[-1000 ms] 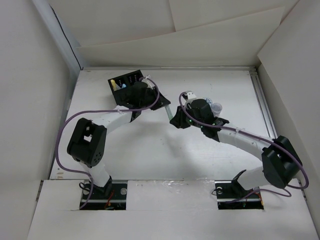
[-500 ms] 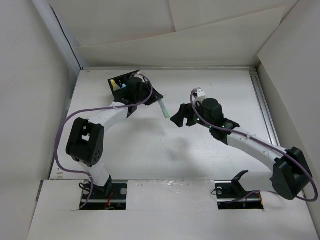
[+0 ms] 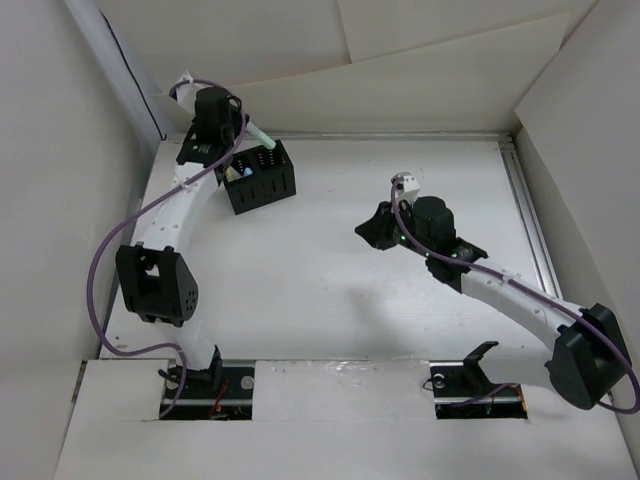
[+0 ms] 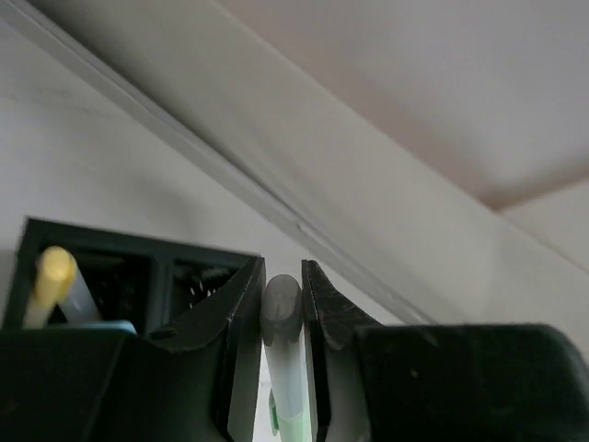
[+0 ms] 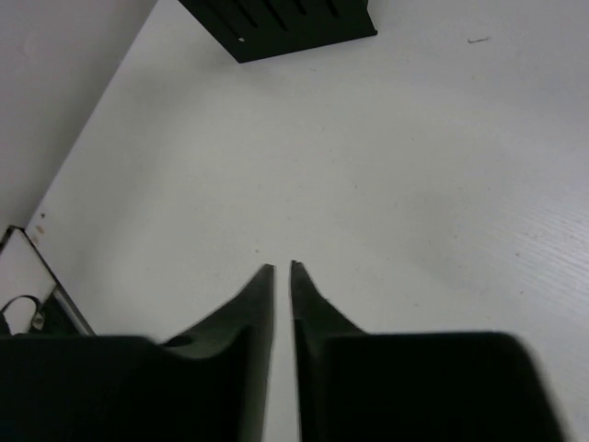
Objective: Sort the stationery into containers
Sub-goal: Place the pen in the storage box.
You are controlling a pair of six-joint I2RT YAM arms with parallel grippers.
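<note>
Pale green plastic stick with a grey cap (image 4: 281, 308): looks light, stiff and smooth, so likely to pivot or slip. Best pinched mid-barrel. Left tool (image 4: 281, 276) is clamped on its capped end, at the far edge of the black grid-holed organiser box (image 4: 138, 250), far left on the tabletop (image 3: 320, 300). A yellow-tipped stick (image 4: 53, 269) is already inside. Right tool (image 5: 282, 269) is mid-tabletop, jaws nearly together, empty.

White table (image 3: 330, 310), matte top. White board panels stand around it: left wall (image 3: 60, 200) at 9 o'clock, right wall (image 3: 590, 150) at 3, overlapping back sheets (image 3: 400, 90) at 12. Thin black edge strip (image 3: 128, 68) near 11. Pale rail (image 3: 530, 220) along the table's 3 o'clock edge. White board strip (image 3: 340, 420) across 6 o'clock.
</note>
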